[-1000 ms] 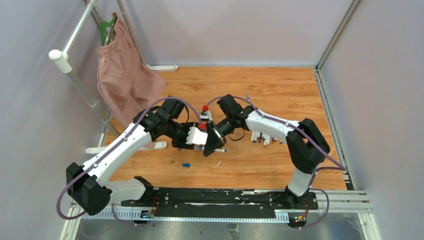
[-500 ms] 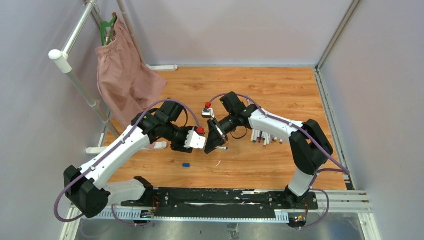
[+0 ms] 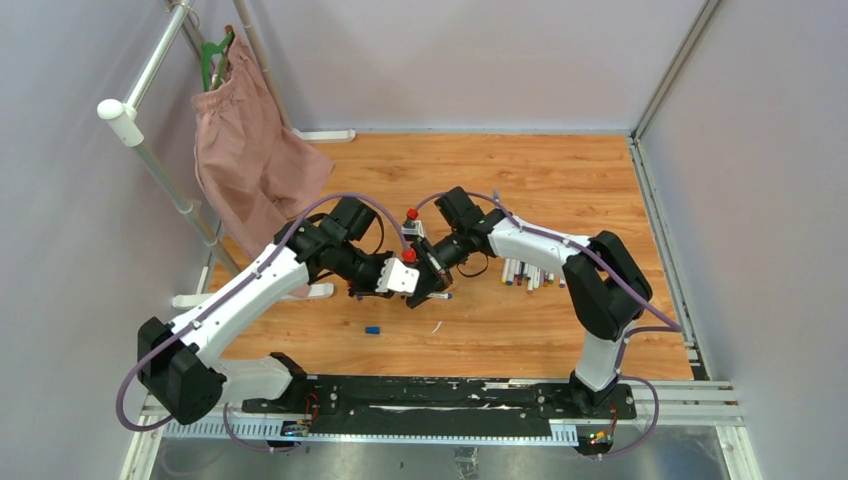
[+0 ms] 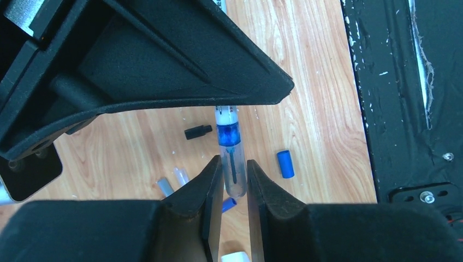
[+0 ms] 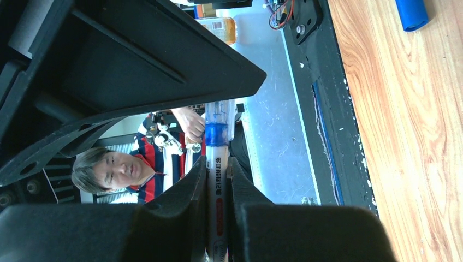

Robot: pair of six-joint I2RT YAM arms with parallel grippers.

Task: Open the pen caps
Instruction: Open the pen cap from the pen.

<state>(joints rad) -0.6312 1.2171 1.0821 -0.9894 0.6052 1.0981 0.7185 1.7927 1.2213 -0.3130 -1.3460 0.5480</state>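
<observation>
Above the middle of the wooden counter (image 3: pixel 560 190), the two arms are brought together tip to tip, with a pile of pens (image 3: pixel 525 272) lying to the right of them. The right claw (image 5: pixel 217 164) is clamped narrowly on the barrel of one pen (image 5: pixel 217 188), held off the counter. The left claw (image 4: pixel 233 169) is closed to a narrow gap around the clear, blue-tipped pen cap (image 4: pixel 230 142) at that pen's end. The cap is judged light, rigid and smooth, so slipping is likely. It should be gripped across its middle and pulled straight along the barrel's axis. A loose blue cap (image 4: pixel 285 164) lies on the counter below.
</observation>
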